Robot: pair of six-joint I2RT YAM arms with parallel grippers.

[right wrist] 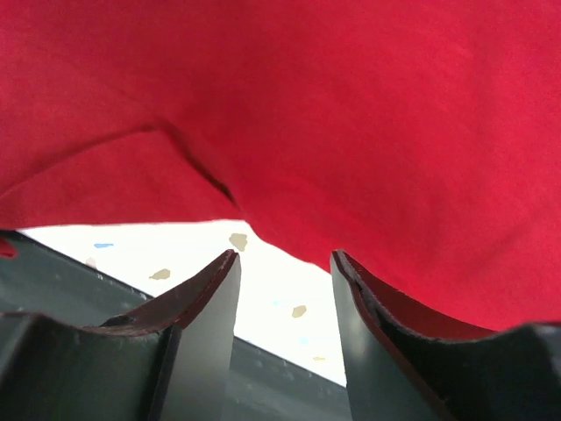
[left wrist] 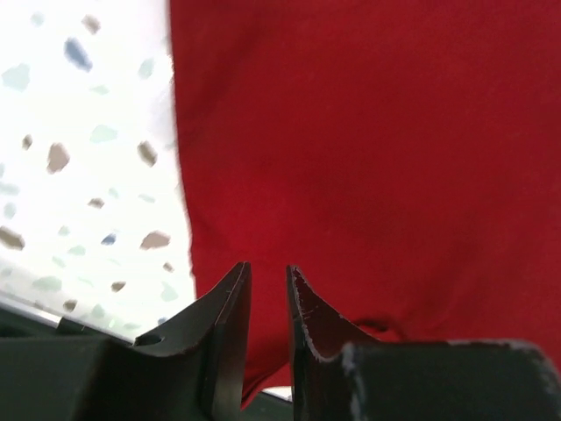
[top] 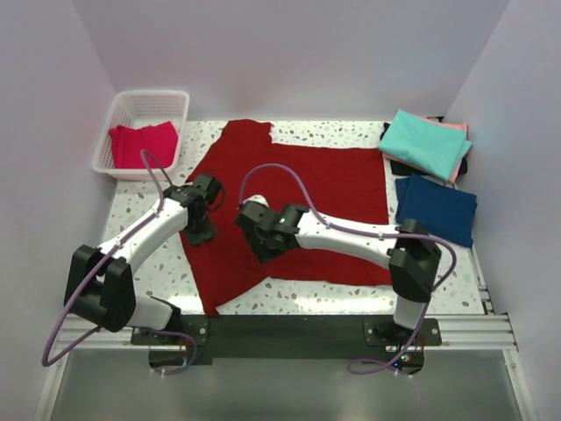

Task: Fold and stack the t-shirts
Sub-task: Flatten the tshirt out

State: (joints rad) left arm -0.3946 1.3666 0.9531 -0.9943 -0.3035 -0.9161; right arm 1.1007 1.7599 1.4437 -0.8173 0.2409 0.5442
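- Left gripper [left wrist: 267, 274], jaws narrowly parted and empty, sits at the left edge of the dark red t-shirt [left wrist: 368, 158] spread across the table [top: 158, 263]; closing here could miss cloth.
- Right gripper [right wrist: 282, 263] gapes wide by its near hem; uneven lifts would skew the fold.

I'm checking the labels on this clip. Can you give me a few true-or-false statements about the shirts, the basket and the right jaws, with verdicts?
1. The dark red shirt lies spread on the table. True.
2. The basket is empty. False: a pinkish-red shirt lies in it.
3. The teal shirt lies on the salmon shirt. True.
4. The right jaws are shut on the dark red shirt. False: they stand open, with nothing between them.
5. The navy shirt is in the basket. False: it lies on the table at the right.
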